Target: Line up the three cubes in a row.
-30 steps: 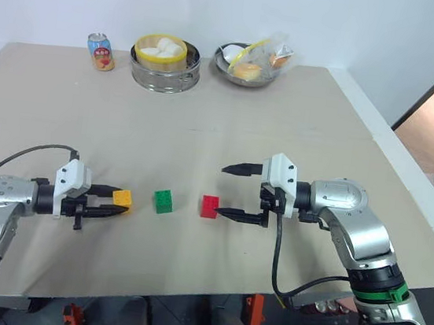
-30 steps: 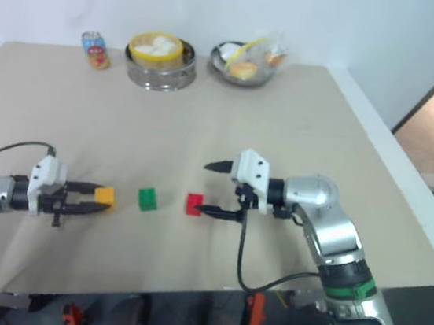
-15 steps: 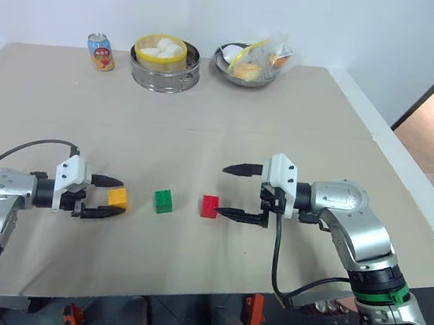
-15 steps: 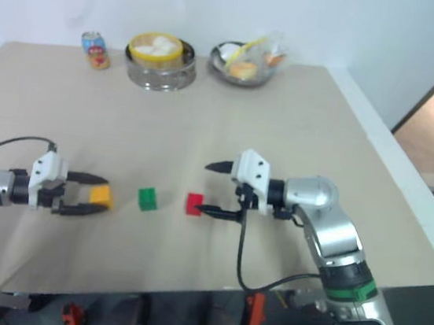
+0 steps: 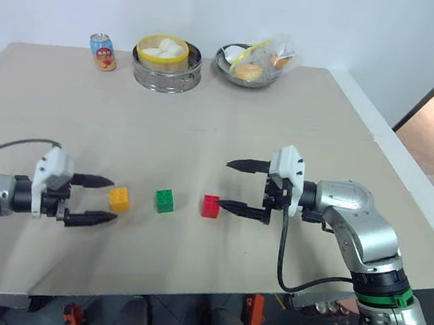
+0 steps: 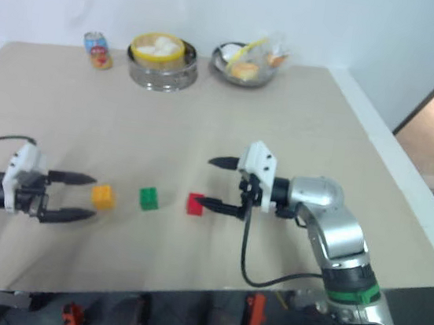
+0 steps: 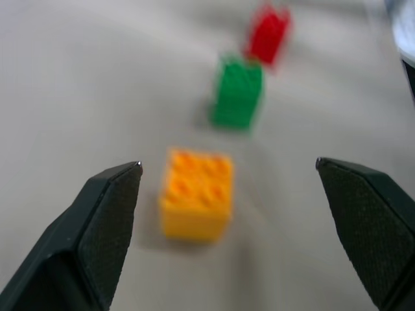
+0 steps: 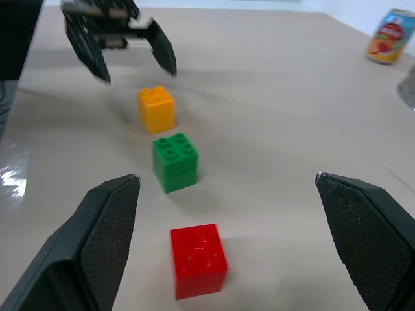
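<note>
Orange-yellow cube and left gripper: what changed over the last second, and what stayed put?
The left gripper let go of the orange-yellow cube: its jaws opened wide and it drew back toward the table's left edge, leaving the cube standing on the table. The green cube and red cube kept their places, and the right gripper stayed open beside the red cube.
</note>
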{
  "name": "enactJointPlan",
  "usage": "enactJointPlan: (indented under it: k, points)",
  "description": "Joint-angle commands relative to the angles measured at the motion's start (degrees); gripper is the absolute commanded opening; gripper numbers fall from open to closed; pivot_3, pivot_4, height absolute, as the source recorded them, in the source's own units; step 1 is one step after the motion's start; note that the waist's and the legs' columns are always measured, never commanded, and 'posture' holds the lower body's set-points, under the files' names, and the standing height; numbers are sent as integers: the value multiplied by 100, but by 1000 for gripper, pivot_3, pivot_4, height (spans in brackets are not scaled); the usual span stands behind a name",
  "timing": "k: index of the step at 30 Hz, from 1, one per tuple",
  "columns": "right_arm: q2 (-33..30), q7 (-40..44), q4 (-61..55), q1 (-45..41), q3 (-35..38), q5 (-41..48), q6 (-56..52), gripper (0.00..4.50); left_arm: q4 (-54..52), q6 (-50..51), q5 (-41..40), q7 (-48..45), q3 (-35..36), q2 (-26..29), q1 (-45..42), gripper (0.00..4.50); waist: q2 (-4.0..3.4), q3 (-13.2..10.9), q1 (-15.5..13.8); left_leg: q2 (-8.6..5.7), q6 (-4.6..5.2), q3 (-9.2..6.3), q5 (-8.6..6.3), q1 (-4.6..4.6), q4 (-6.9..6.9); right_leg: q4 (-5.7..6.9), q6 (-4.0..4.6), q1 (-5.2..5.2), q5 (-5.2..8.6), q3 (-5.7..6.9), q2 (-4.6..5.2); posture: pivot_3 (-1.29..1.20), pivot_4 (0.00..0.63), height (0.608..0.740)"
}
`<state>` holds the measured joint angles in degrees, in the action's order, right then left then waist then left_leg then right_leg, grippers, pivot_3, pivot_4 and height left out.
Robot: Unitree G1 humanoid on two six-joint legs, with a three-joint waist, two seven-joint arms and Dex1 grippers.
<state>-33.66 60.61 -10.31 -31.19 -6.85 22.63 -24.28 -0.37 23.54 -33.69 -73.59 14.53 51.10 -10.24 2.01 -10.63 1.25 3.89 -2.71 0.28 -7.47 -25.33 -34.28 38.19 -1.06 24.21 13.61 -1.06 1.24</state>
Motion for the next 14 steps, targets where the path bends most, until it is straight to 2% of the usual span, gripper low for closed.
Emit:
enactJointPlan:
  k: [1, 5, 9, 14]
  points:
    - [-121, -84, -181, -167, 175, 19, -21, 4500, -218, 127, -49, 595, 358, 13, -244, 4436, 0, 0, 0, 0, 0, 0, 0, 0, -2, 0, 0, -1, 0, 0, 0, 0, 150, 740]
    - [-38, -197, 100, -298, 87, -100, 54, 4500, 216, -927, 795, 1308, 47, -450, -640, 4436, 0, 0, -2, -1, 1, 2, 1, 1, -5, 0, 0, -2, -2, 0, 0, 0, 150, 740]
    - [246, -499, 596, -488, 140, -222, 210, 4500, 671, -1477, 1461, 2026, -348, -1028, -1048, 4436, 2, 1, -2, -1, 2, 2, 2, 0, -6, 0, -5, -3, -8, -2, -6, 0, 150, 740]
    - [460, -844, 1063, -739, 279, -309, 265, 4500, 1313, -2046, 1830, 2202, -647, -1397, -1435, 4436, 1, 1, -2, -1, 2, 1, 2, -5, -7, 0, -42, 1, -31, -14, -17, 0, 150, 740]
